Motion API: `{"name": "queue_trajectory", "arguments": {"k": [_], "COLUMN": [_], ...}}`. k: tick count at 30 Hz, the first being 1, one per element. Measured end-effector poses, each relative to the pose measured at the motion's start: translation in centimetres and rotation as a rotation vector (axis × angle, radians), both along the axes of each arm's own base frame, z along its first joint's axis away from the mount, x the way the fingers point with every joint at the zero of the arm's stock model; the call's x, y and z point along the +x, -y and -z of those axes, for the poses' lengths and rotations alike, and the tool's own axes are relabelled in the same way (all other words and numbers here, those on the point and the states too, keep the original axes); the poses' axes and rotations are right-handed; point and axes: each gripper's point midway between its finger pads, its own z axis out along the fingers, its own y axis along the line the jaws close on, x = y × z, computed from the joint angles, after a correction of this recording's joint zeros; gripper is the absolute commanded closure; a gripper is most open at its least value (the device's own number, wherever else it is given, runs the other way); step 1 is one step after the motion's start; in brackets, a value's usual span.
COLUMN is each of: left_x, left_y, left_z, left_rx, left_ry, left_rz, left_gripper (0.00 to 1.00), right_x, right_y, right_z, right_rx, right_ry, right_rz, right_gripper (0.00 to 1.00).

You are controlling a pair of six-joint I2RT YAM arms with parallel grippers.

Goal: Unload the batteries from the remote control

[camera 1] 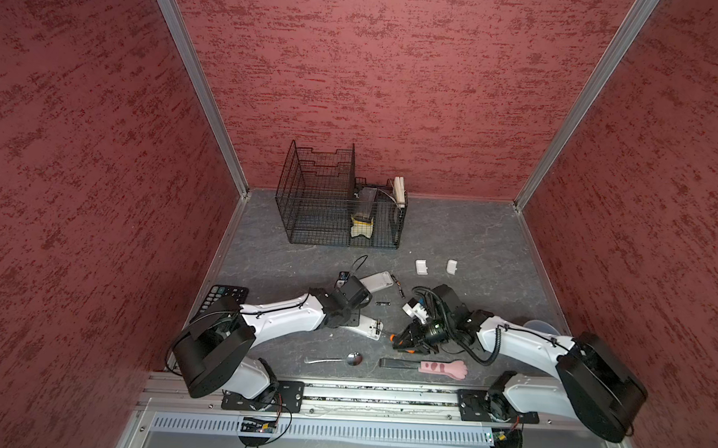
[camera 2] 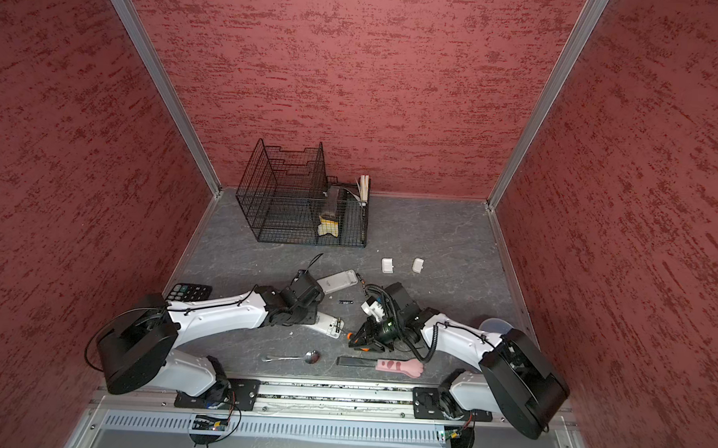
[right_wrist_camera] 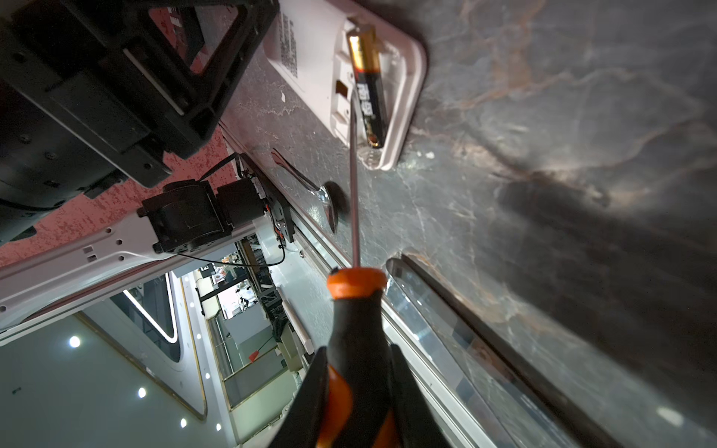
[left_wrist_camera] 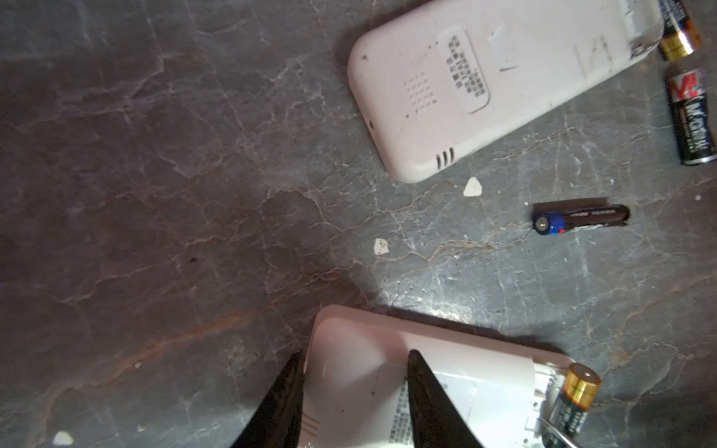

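Toward the front of the grey table point(camera 1: 473, 238), in both top views, the near remote point(camera 1: 368, 328) lies back-up with its battery bay open. The left gripper point(camera 1: 354, 320) is down on its closed end. The right gripper point(camera 1: 406, 341) faces the open end and points a screwdriver point(camera 1: 393, 338) into the bay, where the seated battery point(camera 1: 379, 323) lies. Farther back lies the far remote point(camera 1: 374, 282), also back-up. Three loose batteries are out on the table: two point(camera 1: 400, 292) just beside that remote's end and one point(camera 1: 383, 303) between the two remotes. A spoon point(camera 1: 339, 360) lies near the front edge.

From the left wrist, the left gripper point(left_wrist_camera: 357, 355) has its jaws part-way apart at the near remote point(left_wrist_camera: 361, 372). One of the fingers point(left_wrist_camera: 287, 399) is against the remote's end edge and the other lies over its back. Whether they squeeze the remote or only press on it, I cannot tell. The seated battery point(left_wrist_camera: 574, 399) shows at the open end. The loose batteries point(left_wrist_camera: 578, 219) lie apart from it, beside the far remote point(left_wrist_camera: 485, 77).

From the right wrist, the right gripper point(right_wrist_camera: 357, 360) is clamped on the screwdriver point(right_wrist_camera: 355, 294) by its orange-and-black handle. The shaft runs out to the near remote point(right_wrist_camera: 310, 58), and its tip sits in the bay against the side of the seated battery point(right_wrist_camera: 368, 89). The bay's other slot is bare.
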Motion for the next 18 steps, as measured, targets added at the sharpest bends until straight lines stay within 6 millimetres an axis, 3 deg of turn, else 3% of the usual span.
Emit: {"name": "queue_trajectory", "arguments": {"k": [18], "left_x": [0.0], "left_y": [0.0], "left_z": [0.0], "left_rx": [-0.005], "left_ry": [0.004], "left_rz": [0.0], "left_gripper": [0.57], "right_x": [1.2], "right_y": [1.4], "right_z": [-0.4], "right_rx": [-0.109], "right_ry": [0.048], "right_rz": [0.019], "right_gripper": [1.0]}}
